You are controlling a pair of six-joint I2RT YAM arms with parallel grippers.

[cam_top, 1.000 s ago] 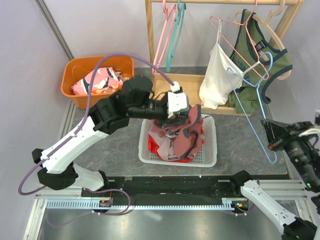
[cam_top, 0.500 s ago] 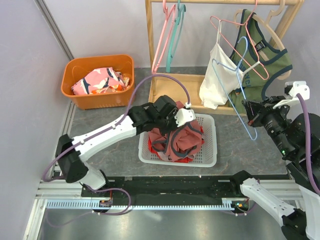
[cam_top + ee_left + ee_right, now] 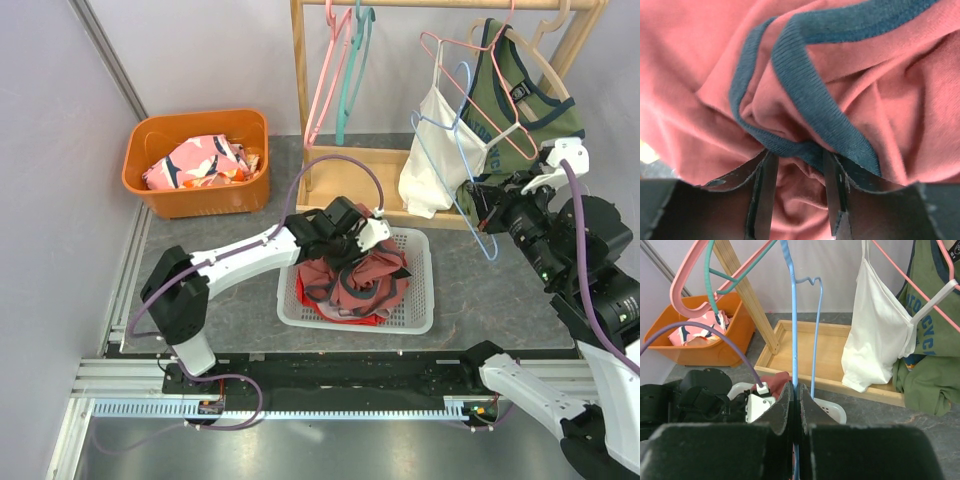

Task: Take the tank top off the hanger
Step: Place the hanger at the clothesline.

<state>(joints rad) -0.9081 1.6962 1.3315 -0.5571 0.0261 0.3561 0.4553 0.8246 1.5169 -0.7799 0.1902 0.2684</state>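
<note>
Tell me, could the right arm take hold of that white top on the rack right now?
Probably not yet: the right gripper is shut on the blue hanger, so its jaws are busy. The white top hangs close by, seemingly with nothing between.

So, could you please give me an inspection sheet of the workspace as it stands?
Surface: grey stone-look tabletop, nothing spilled.
Job's things: salmon-red tank top with dark blue trim, bunched in a white plastic mesh basket; light blue wire hanger bare, raised beside the rack.
Clutter: orange plastic tub of pink patterned cloth; wooden rack carrying a white camisole and an olive green tank top.
Grippers: left gripper open at the trim; right gripper shut on the hanger.
Cables: purple cable arching over the left arm.
Surroundings: lilac walls.
</note>
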